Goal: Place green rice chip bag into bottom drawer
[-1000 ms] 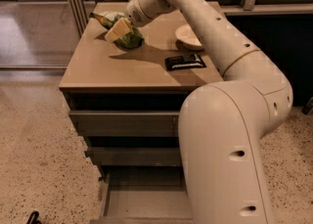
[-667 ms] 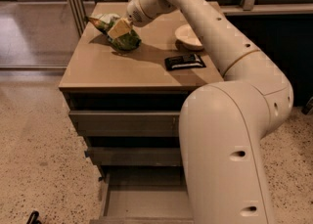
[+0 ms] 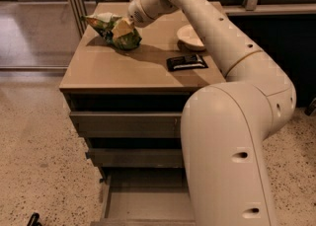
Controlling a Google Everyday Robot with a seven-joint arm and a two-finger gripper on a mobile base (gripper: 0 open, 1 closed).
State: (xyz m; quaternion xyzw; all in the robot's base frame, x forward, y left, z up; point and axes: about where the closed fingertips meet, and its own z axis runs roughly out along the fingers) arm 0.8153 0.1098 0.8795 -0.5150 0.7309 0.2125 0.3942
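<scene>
Claw (image 3: 125,28) clamps green rice chip bag (image 3: 105,24) atop cabinet (image 3: 123,72).

The glossy, crumpled green and white snack bag (image 3: 109,28) sits far left on the cabinet top (image 3: 128,67), with the gripper (image 3: 126,26) against its right side. The shallow, grey-floored bottom drawer (image 3: 148,204) stands pulled open, nearest.

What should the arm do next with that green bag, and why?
Probably lift the bag off the cabinet top and bring it forward. The pincer is already at the bag near the top's back left corner, and the bottom drawer stands open below.
</scene>
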